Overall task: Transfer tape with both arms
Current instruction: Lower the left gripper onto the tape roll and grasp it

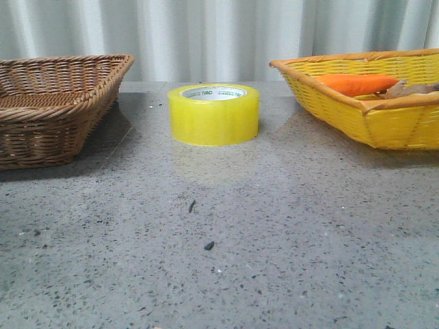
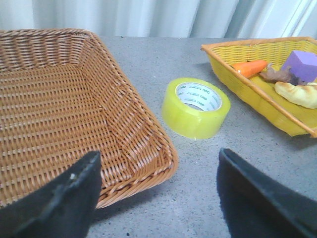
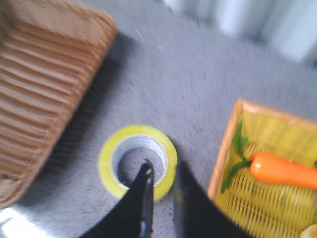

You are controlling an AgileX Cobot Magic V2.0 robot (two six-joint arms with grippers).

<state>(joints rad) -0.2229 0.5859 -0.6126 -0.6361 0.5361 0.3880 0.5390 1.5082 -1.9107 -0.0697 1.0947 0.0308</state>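
the tape [image 1: 214, 114] lies flat on the grey speckled table [image 1: 226, 253], core opening facing up, between the brown wicker basket [image 1: 48, 110] on the left and the yellow basket [image 1: 370, 103] on the right. it touches neither basket. this central position puts it within reach of both arms, which suits a 2-arm transfer.

neither arm appears in the front view; both are held above and outside that frame.

left gripper [image 2: 158, 193]: jaws spread wide, nothing between them. it hangs over the near corner of the brown wicker basket, with the tape well ahead of it on the table. judgement: this reads as a waiting or receiving pose, with the open jaws ready to accept the roll.

right gripper [image 3: 161, 198]: the right wrist view is motion-blurred. the camera looks almost straight down on the tape, and 1 finger [image 3: 143, 198] overlaps the roll's rim and core in the picture. whether that finger touches the roll cannot be told, and the jaw spacing cannot be told either.

the yellow basket holds an orange carrot [image 1: 357, 83], a purple block [image 2: 303, 64] and a pale bread-like item [image 2: 297, 93].

judgement: the task is at its first stage. the roll is not yet lifted. flat placement leaves the rim and core wall accessible from above, so a top-down pinch across the wall is the likely approach.
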